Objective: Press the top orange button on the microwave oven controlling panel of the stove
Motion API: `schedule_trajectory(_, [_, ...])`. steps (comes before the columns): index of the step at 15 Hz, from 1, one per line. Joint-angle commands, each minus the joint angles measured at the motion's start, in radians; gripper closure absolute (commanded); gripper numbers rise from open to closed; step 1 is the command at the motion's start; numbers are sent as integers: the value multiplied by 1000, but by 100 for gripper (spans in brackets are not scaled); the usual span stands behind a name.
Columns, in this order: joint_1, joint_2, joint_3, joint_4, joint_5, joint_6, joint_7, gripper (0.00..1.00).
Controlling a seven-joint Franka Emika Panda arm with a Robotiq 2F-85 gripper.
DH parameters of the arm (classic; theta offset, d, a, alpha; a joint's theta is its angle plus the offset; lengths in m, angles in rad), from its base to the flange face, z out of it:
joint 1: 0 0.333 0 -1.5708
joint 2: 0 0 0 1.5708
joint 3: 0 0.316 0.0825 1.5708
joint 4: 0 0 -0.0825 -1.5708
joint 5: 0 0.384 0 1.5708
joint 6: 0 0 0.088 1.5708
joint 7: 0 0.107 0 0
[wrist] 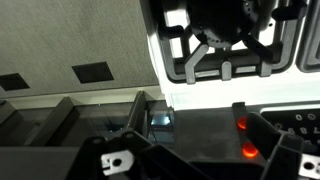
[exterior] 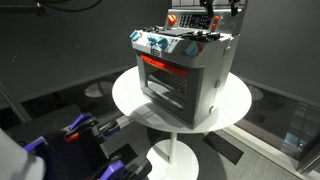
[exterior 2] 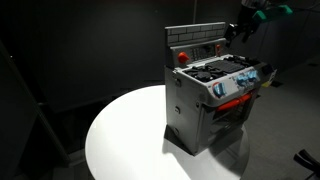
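Note:
The silver-grey toy stove (exterior: 185,75) (exterior 2: 205,100) stands on a round white table. Its upright grey back panel (exterior: 190,20) (exterior 2: 198,40) carries a dark strip with orange-red buttons. In the wrist view the dark strip (wrist: 200,140) shows two glowing orange buttons, the top one (wrist: 241,125) above the lower one (wrist: 249,152), with the dark burner top (wrist: 225,45) beyond. My gripper (exterior: 211,14) (exterior 2: 245,25) (wrist: 190,120) hovers just above and in front of the panel. Its fingers are apart and hold nothing. The right finger sits close beside the orange buttons.
The round white table (exterior: 130,95) (exterior 2: 125,130) has bare surface round the stove. Blue-white knobs (exterior: 155,43) (exterior 2: 240,82) line the stove front above the red-orange door handle (exterior: 165,80). The surroundings are dark, with equipment on the floor (exterior: 80,130).

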Motion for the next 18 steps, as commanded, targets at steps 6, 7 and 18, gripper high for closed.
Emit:
schedule_trajectory(6, [18, 75, -18, 101, -27, -9, 35, 0])
schedule_trajectory(7, [20, 81, -19, 111, -27, -10, 35, 0])
schedule_trajectory(18, [30, 101, -21, 132, -19, -12, 31, 0])
